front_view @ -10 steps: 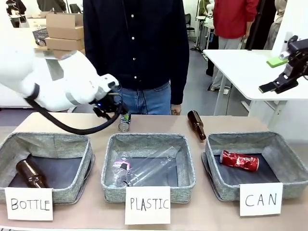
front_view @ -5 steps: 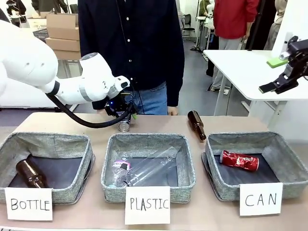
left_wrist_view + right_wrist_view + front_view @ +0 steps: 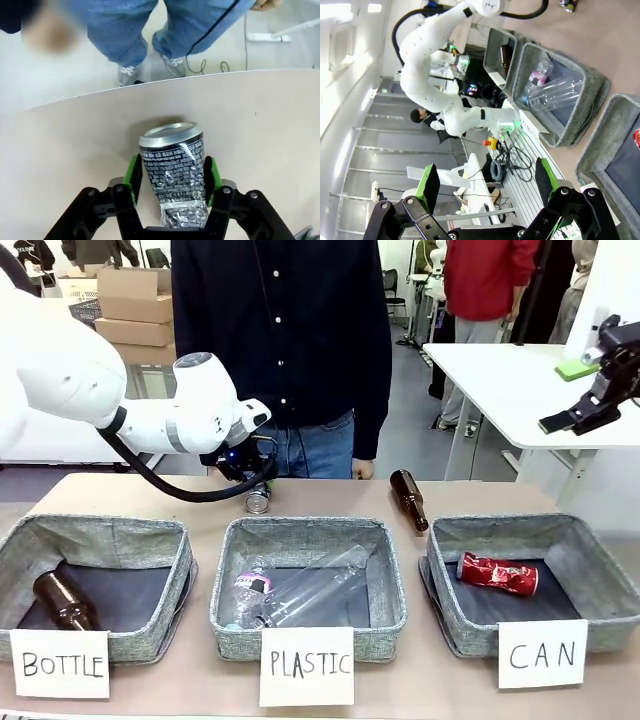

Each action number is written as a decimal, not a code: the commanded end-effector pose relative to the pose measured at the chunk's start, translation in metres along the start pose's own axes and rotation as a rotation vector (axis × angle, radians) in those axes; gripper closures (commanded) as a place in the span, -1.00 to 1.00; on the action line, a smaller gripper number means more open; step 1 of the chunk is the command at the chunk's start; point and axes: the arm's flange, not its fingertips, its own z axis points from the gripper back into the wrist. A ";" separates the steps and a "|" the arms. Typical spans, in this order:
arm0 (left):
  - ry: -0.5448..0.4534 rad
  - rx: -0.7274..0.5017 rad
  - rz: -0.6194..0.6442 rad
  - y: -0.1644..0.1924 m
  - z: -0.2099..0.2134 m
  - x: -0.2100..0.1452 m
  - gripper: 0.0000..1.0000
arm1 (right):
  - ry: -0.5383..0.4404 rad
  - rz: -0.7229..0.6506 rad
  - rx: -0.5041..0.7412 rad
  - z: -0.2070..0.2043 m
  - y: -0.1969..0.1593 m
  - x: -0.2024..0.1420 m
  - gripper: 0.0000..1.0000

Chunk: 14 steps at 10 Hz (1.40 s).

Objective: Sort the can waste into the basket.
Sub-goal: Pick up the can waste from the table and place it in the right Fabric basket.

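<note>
Dark can (image 3: 172, 165) lies on the table (image 3: 65, 145) between the left gripper's (image 3: 172, 174) green fingers (image 3: 133, 175), which appear clamped against its sides; the right gripper's (image 3: 485, 182) fingers (image 3: 429, 187) stand wide apart.

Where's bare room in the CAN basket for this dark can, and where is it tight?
Free: in the CAN basket, the dark lining between the red can and the right wall, and along the near wall. Tight: the table behind it, where the brown bottle lies by the far-left corner.
</note>
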 end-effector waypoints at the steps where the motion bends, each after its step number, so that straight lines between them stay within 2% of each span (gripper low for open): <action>1: 0.006 0.052 0.019 -0.002 0.000 -0.002 1.00 | -0.006 0.028 -0.013 0.000 -0.002 -0.002 -1.00; 2: 0.009 0.058 0.027 0.000 0.000 -0.002 0.72 | -0.006 0.028 -0.013 0.000 -0.002 -0.002 -1.00; 3: 0.000 0.057 0.030 0.001 0.003 -0.003 0.91 | -0.006 0.028 -0.013 0.000 -0.002 -0.002 -1.00; 4: 0.003 0.042 0.058 0.003 0.007 -0.003 1.00 | -0.006 0.028 -0.013 0.000 -0.002 -0.002 -1.00; 6: 0.038 -0.016 0.121 0.012 0.031 -0.006 1.00 | -0.006 0.028 -0.013 0.000 -0.002 -0.002 -1.00; 7: 0.025 -0.057 0.127 0.015 0.061 -0.012 1.00 | -0.006 0.028 -0.013 0.000 -0.002 -0.002 -1.00; 8: 0.075 -0.169 0.109 0.021 0.119 -0.030 1.00 | -0.006 0.028 -0.013 0.000 -0.002 -0.002 -1.00; 9: 0.038 -0.271 0.046 0.036 0.192 -0.066 1.00 | -0.006 0.028 -0.013 0.000 -0.002 -0.002 -1.00; 10: 0.035 -0.403 -0.020 0.049 0.243 -0.102 1.00 | -0.006 0.028 -0.013 0.000 -0.002 -0.002 -1.00; 11: 0.039 -0.524 -0.110 0.056 0.274 -0.138 1.00 | -0.006 0.028 -0.013 0.000 -0.002 -0.002 -1.00; 12: 0.020 -0.585 -0.182 0.058 0.292 -0.167 1.00 | -0.006 0.028 -0.013 0.000 -0.002 -0.002 -1.00; 14: -0.017 -0.642 -0.317 0.062 0.310 -0.213 1.00 | -0.006 0.028 -0.013 0.000 -0.002 -0.002 -1.00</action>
